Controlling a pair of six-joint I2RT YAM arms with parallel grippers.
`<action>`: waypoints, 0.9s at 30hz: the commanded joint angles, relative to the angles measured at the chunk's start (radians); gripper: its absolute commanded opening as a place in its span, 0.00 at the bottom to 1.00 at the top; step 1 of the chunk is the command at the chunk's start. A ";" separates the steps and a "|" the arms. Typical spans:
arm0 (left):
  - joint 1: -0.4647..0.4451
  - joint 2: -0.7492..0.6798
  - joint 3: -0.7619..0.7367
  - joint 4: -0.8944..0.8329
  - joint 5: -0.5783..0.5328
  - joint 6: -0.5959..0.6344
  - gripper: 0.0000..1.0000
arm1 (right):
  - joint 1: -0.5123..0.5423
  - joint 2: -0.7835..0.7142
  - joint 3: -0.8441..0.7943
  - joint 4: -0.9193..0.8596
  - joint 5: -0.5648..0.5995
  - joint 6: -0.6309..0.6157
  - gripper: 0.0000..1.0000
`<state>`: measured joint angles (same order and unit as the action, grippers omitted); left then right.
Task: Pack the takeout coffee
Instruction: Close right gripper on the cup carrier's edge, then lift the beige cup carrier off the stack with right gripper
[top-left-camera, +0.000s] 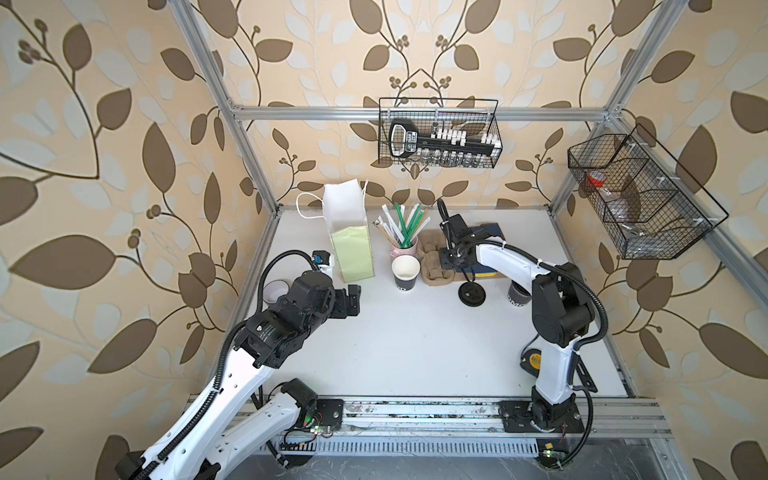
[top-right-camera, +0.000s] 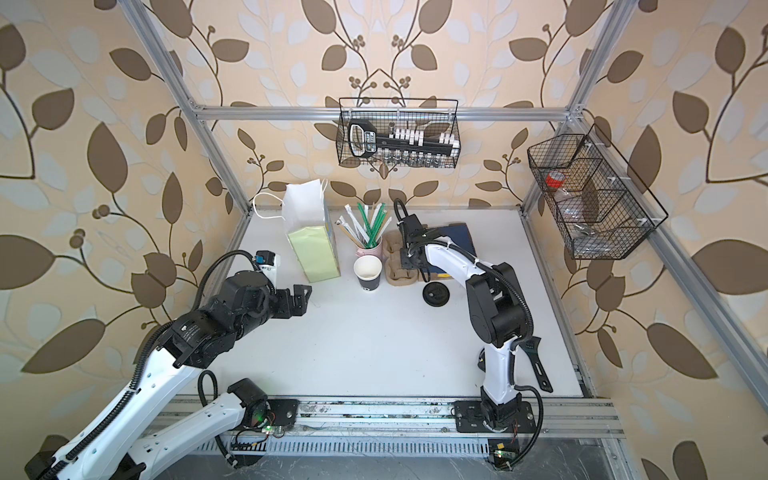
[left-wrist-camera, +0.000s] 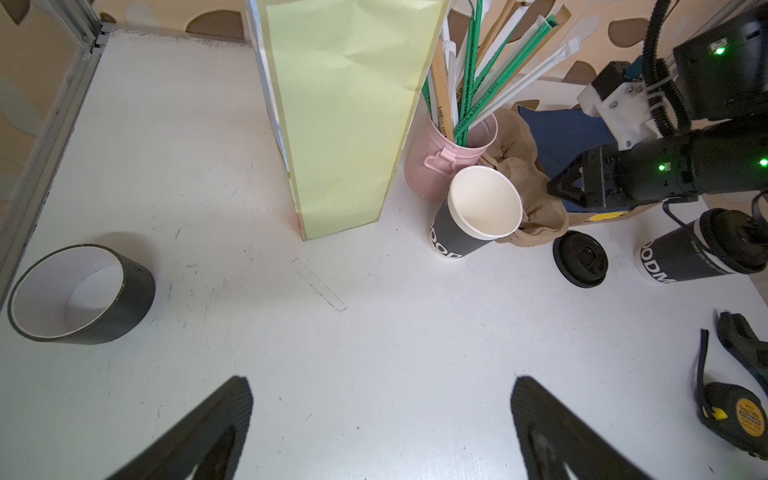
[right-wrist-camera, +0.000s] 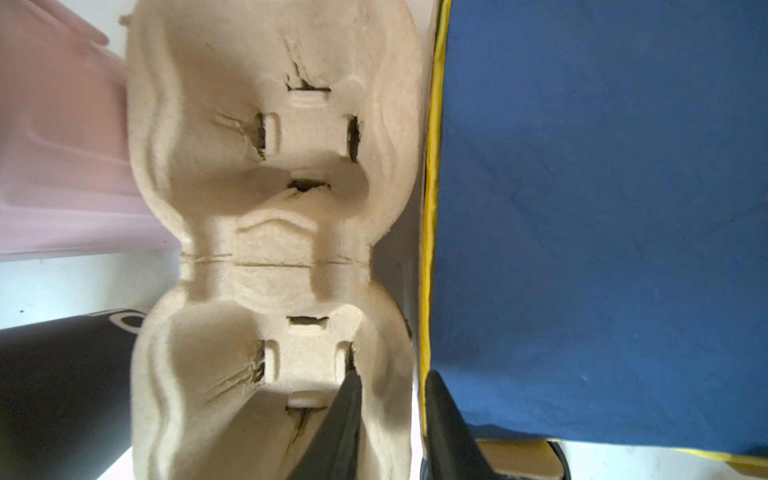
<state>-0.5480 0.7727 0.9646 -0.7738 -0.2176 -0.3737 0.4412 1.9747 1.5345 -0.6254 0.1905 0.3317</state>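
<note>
White surface (top-left-camera: 415, 353) inside a leaf-wallpaper booth, clutter along the back. Open cup (top-left-camera: 405, 272), black outside and white inside, stands upright with no lid, just beside the pink straw cup (top-left-camera: 404, 248) and the pulp carrier (top-left-camera: 434, 262). Lidded cup (left-wrist-camera: 681, 257) stands well to the right, partly under the right arm. Loose lid (top-left-camera: 471, 294) lies flat between the two cups. Paper bag (top-left-camera: 352, 253) stands upright left of the straw cup. Right gripper (right-wrist-camera: 390, 415) is down on the carrier, fingers (right-wrist-camera: 345, 415) narrow, one inside the near well and one outside it, not yet closed on the rim wall. Left gripper (left-wrist-camera: 382, 415) hovers over bare surface, fingers spread wide, holding nothing. Step looks like fetching the carrier: no cup seated in it, nothing bagged. Next move likely calls for getting the carrier clear without knocking the open cup right next to it. Pulp is torn at the slots, so the rim may flex.
</note>
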 joint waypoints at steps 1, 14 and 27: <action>0.012 0.000 -0.001 0.029 0.001 0.012 0.99 | 0.005 0.029 0.013 -0.019 0.006 0.003 0.28; 0.012 -0.005 -0.002 0.030 0.000 0.013 0.99 | 0.016 0.018 0.016 -0.019 0.031 0.013 0.16; 0.013 -0.007 -0.001 0.030 -0.002 0.013 0.99 | 0.039 -0.028 0.025 -0.012 0.108 0.026 0.17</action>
<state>-0.5480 0.7746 0.9646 -0.7738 -0.2176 -0.3729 0.4709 1.9888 1.5349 -0.6281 0.2634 0.3515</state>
